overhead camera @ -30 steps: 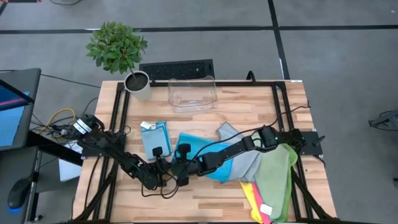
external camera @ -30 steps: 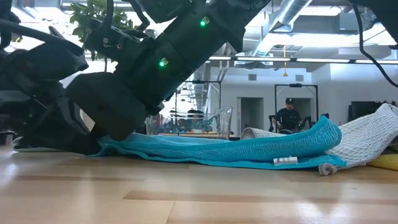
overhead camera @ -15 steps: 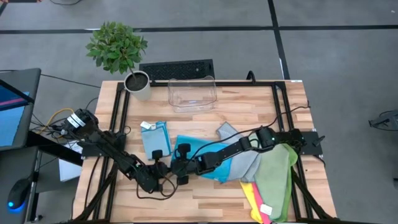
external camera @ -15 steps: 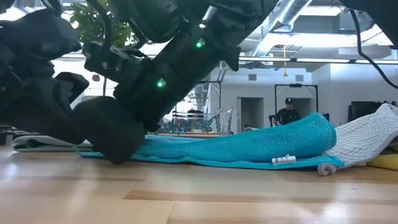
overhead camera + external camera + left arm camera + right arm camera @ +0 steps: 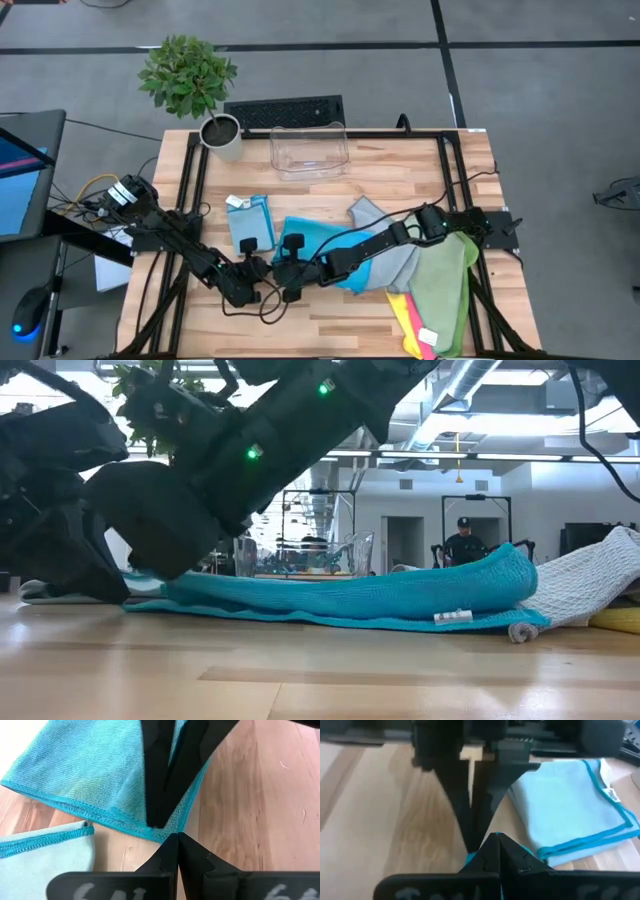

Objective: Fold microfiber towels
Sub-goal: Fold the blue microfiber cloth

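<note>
While a folded light-blue towel (image 5: 250, 222) lies beside, both hands crowd the teal towel (image 5: 318, 238).

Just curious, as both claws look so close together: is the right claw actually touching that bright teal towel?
Touching. In the right wrist view the right gripper is shut with the teal towel edge pinched at its tips.

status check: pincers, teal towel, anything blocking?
Left pincer and right pincer both shut, meeting at the corner of the teal towel. Towel on the table, partly folded. Folded light blue towel alongside, not blocking.
</note>
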